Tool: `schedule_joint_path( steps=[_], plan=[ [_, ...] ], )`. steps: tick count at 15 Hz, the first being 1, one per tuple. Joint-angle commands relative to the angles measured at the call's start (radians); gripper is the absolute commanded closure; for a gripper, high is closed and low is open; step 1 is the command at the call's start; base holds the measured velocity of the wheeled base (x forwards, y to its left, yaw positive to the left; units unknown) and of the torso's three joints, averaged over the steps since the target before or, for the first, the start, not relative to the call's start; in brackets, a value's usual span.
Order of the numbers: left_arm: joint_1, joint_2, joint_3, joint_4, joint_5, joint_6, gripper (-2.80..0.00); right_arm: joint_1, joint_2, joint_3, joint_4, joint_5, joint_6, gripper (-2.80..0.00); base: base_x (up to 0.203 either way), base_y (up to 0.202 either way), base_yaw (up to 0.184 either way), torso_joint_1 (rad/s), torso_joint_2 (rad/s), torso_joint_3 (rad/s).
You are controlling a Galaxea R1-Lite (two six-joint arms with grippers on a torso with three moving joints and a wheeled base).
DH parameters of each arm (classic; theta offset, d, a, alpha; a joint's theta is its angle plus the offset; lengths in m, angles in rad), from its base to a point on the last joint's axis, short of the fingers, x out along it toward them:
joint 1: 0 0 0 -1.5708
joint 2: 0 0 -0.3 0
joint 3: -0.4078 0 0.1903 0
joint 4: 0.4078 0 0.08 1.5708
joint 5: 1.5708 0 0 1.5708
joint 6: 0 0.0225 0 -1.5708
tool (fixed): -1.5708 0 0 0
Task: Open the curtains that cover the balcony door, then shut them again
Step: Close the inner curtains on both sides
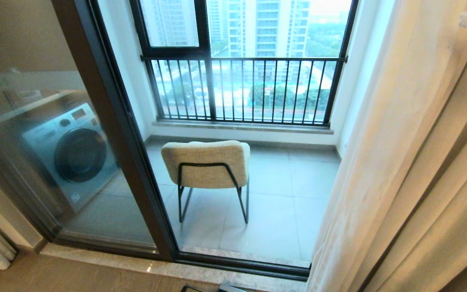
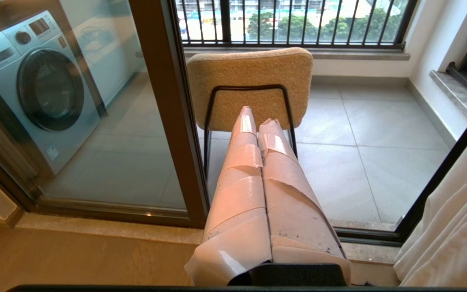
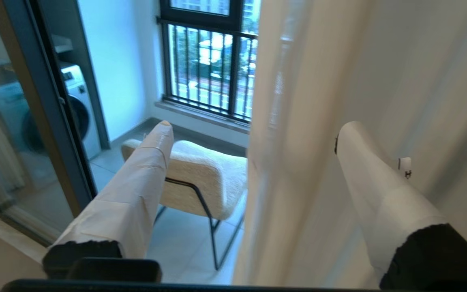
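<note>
- Curtains point(image 1: 412, 170): cream-beige pleated drapes with a thin white sheer at their inner edge, gathered at the right side of the doorway. They hang floor-length in bunched folds, so the opening stands uncovered; judged from this, the opening half of the task is done and the closing half remains.
- Balcony door point(image 1: 108, 134): dark-framed glass sliding panel at the left of the doorway, a frosted band across its glass. The space between its frame and the curtains is clear through to the balcony.
- Right gripper point(image 3: 253, 158): tape-wrapped fingers point(image 3: 144, 178) spread wide, one on each side of the curtain's leading edge. The fabric hangs between them without being pinched; the stance suits taking hold of the edge to draw it across.
- Left gripper point(image 2: 258, 117): wrapped fingers pressed together, holding nothing, pointed toward the balcony from low before the threshold. It appears parked, leaving the work to the other arm.
- Chair point(image 1: 207, 166): beige upholstered seat on a black metal frame, on the balcony tiles, back turned to the room.
- Washing machine point(image 1: 71, 150): front-loader seen through the door glass, at the balcony's left end.
- Outer window point(image 1: 249, 61): black frame with vertical railing bars, on the balcony's far wall.
</note>
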Motion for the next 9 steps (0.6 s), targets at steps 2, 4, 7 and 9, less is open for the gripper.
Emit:
schedule_joint_path(
  steps=[2,4,7,9],
  plan=[
    [0.0,0.0,0.0,0.0,0.0,0.0,0.0,0.009,0.117,-0.026,-0.043,0.001,0.003,-2.8,0.0,0.0,0.0,0.0,0.0,0.0],
    [0.0,0.0,0.0,0.0,0.0,0.0,0.0,0.009,0.166,-0.05,-0.052,0.001,0.002,-2.8,0.0,0.0,0.0,0.0,0.0,0.0],
    [0.0,0.0,0.0,0.0,0.0,0.0,0.0,0.006,0.273,-0.106,-0.098,-0.002,0.001,-2.8,0.0,0.0,0.0,0.0,0.0,0.0],
    [0.0,0.0,0.0,0.0,0.0,0.0,0.0,0.0,0.354,-0.165,-0.13,-0.005,-0.001,-2.8,0.0,0.0,0.0,0.0,0.0,0.0]
  ],
)
